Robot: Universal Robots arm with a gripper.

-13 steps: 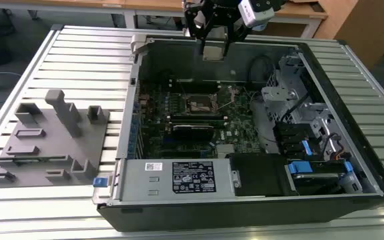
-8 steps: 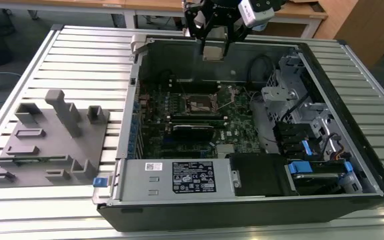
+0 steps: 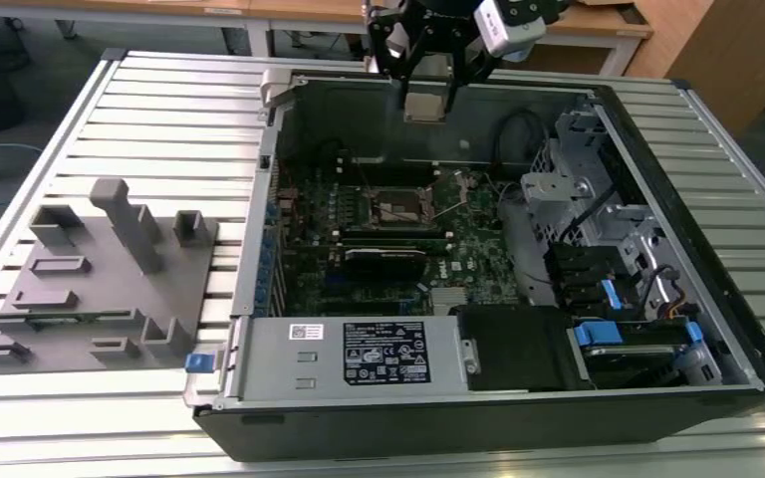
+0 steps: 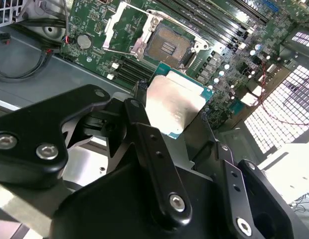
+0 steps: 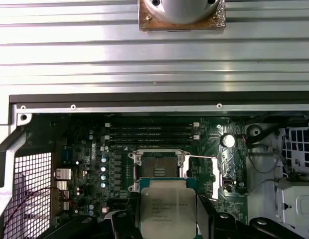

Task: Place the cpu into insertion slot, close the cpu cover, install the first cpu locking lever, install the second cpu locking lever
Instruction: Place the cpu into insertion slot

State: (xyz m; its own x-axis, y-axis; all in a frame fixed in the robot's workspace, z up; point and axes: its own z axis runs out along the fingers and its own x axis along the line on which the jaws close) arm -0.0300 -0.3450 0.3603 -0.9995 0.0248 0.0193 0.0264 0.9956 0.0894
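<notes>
Silver-grey cpu [image 5: 168,209] clamped between black fingers [image 4: 144,139] above the bare insertion slot [image 5: 159,167], one edge hidden behind them.

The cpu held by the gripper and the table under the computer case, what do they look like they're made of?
The cpu: a dull, matte silver-grey metal lid, faintly blotchy, on a green circuit-board base showing at its edges. The table: probably aluminium, judging by its pale silvery ribbed slats with a soft sheen.

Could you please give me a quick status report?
End effector shut on cpu. Insertion slot open, empty, cpu not yet in. Nothing seen blocking it.
</notes>
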